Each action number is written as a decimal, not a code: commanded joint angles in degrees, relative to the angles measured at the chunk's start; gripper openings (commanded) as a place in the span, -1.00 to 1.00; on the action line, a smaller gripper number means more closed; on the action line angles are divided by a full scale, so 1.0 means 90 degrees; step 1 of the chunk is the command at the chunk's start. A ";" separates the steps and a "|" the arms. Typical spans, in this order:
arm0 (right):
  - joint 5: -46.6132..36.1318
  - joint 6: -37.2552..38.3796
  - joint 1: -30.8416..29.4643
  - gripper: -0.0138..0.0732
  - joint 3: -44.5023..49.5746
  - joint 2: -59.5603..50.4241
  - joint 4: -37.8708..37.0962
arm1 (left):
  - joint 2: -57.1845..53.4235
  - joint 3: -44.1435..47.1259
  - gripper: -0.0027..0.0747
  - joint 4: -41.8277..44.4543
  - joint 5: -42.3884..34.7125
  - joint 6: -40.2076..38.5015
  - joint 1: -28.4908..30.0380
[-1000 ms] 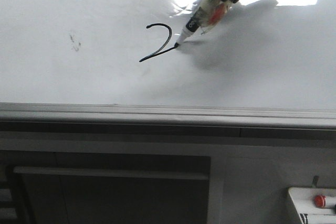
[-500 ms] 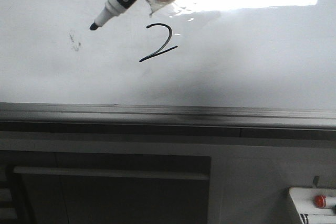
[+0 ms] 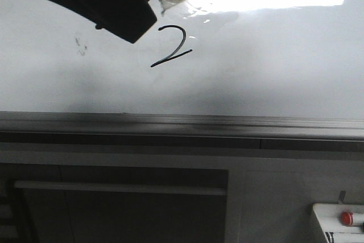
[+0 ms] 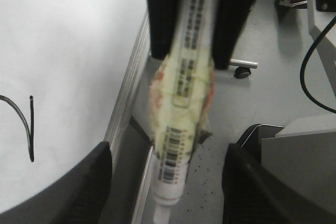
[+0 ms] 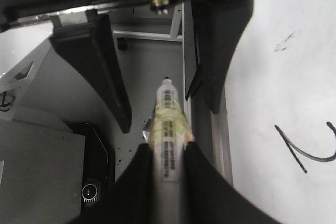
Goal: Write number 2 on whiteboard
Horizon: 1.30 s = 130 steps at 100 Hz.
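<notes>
I see the glossy whiteboard (image 3: 273, 78) lying flat with a grey metal edge rail (image 3: 182, 122), bearing the number 2 (image 3: 172, 46) and faint dark smudge marks (image 3: 81, 45).

Number 2 (image 3: 171, 46) on whiteboard (image 3: 273, 66)

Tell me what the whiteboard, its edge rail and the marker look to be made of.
Whiteboard: glossy coated white surface, mirroring a bright light glare; core material can't be told. Edge rail: probably grey metal, with a dull brushed sheen. Marker: likely plastic, a smooth white printed barrel wrapped in yellowish tape, held between the right gripper fingers.
</notes>
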 commanded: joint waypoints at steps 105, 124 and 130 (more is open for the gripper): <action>-0.0318 0.1594 -0.0072 0.14 -0.0162 -0.0855 -0.0869 | -0.0182 -0.0253 -0.71 -0.0231 -0.0137 -0.0339 0.0449; -0.0236 0.3887 -0.0761 0.14 -0.0064 -0.1585 -0.2020 | -0.0813 0.0200 -0.72 0.0167 -0.1266 -0.1373 0.1164; -0.0194 0.4206 -0.1041 0.14 0.0040 -0.1833 -0.2139 | -0.1098 0.0479 -0.72 0.0354 -0.1676 -0.1884 0.1453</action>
